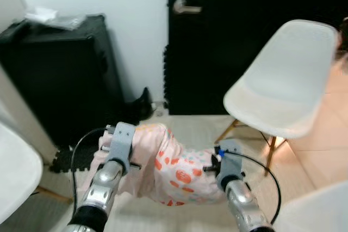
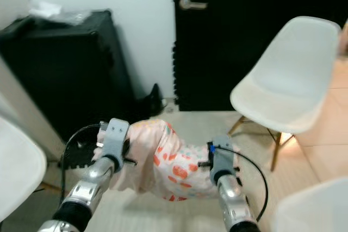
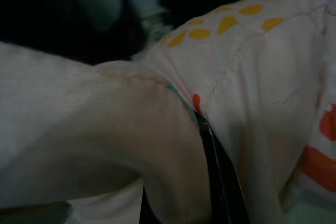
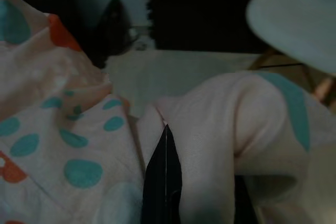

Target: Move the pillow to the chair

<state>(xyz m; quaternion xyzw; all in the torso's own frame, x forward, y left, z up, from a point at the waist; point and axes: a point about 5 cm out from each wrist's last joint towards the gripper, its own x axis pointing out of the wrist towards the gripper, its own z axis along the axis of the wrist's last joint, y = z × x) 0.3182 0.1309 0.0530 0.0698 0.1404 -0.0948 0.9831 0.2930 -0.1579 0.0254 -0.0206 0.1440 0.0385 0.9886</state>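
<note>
Clearly the pillow [image 1: 174, 169], pale pink with orange and teal spots, hangs above the floor between the two arms, low in the head views at about 6 o'clock. The left gripper [image 3: 210, 166] is clenched on a fold of cloth at the pillow's left end; its wrist view shows the black fingers pressed together with fabric bunched around them. The right gripper [image 4: 165, 177] is likewise clamped on a pinch of fabric at the right end, fingers closed to a thin seam.

The white chair [image 1: 283, 88] stands well apart at about 2 o'clock, its seat lower than the pillow and bare. A black door [image 1: 244, 36] is behind it, and a black cabinet [image 1: 60, 74] sits at 10 o'clock.

Risk, as I judge it: each grip takes only a fold of the cover, so the soft cloth may slide out during the lift and turn. The sagging middle could also catch the chair's seat edge if it is not kept high enough, tipping or pushing the light chair.
</note>
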